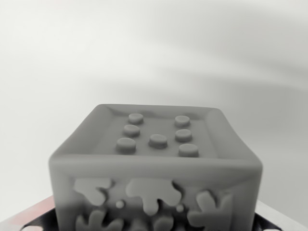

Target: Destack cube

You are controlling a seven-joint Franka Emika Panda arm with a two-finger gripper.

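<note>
A grey cube (156, 168) fills the lower middle of the wrist view, very close to the camera. Its top face has a raised rim and several round studs (158, 140). Its near side face carries raised splash-shaped patches (151, 192). The cube is held in the gripper, which has pale, reddish and dark patches (29, 219), of which only slivers show at the bottom corners. Parts of the gripper fingers appear on either side of the cube.
Behind the cube lies a plain white, blurred surface (154, 53) with soft grey shadows. Nothing else is visible around it.
</note>
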